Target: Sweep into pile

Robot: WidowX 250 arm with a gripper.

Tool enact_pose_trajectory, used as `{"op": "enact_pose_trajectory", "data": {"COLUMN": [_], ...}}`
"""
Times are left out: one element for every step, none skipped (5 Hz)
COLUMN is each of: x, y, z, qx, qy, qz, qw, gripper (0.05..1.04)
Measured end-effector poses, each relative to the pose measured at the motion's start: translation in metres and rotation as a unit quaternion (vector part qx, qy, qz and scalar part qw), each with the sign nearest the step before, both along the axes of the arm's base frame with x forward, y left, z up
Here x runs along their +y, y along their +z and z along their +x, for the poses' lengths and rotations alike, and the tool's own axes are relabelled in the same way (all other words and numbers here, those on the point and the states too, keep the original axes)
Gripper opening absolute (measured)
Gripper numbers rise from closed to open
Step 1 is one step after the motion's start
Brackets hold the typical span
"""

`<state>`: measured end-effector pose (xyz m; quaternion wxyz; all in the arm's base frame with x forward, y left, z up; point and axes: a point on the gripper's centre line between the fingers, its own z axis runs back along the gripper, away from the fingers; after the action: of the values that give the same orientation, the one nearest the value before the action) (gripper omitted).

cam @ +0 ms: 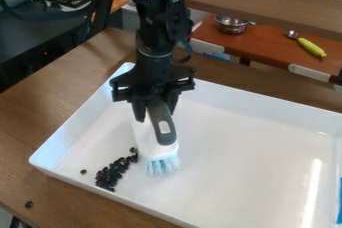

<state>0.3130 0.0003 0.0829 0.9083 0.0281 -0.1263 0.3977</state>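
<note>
You have the gripper over the left part of the white tray, pointing down, its 2 fingers closed around the grey handle of the brush. The brush tilts down toward the near side of the tray, with its pale blue bristles at the lower end.

Your dark pieces lie in the tray near its lower left corner, bunched in 1 slanting, elongated cluster just to the left of the bristles. You can see 1 stray piece apart from the cluster, farther left in the tray, and 1 dark bit outside on the wooden table.

Behind the tray, in front of the wooden beam, you have 1 metal pot on a reddish-brown surface, with 1 yellow-green item to its right.
</note>
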Motion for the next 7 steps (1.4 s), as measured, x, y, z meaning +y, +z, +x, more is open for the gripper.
{"op": "enact_pose_trajectory", "data": {"x": [-0.016, -0.045, -0.059, -0.068, -0.064, -0.050, -0.038], "y": [0.017, 0.042, 0.041, 0.035, 0.013, -0.002, -0.003], "z": [0.014, 0.043, 0.060, 0.063, 0.057, 0.050, 0.044], "qx": [-0.019, -0.044, -0.023, -0.043, -0.053, -0.066, -0.077], "qy": [-0.009, -0.053, -0.070, -0.028, -0.004, 0.016, 0.032], "qz": [-0.026, -0.060, -0.073, -0.089, -0.075, -0.058, -0.061], "qw": [0.9994, 0.9958, 0.9946, 0.9947, 0.9958, 0.9960, 0.9946], "gripper": [0.505, 0.505, 0.505, 0.505, 0.505, 0.505, 0.505]}}
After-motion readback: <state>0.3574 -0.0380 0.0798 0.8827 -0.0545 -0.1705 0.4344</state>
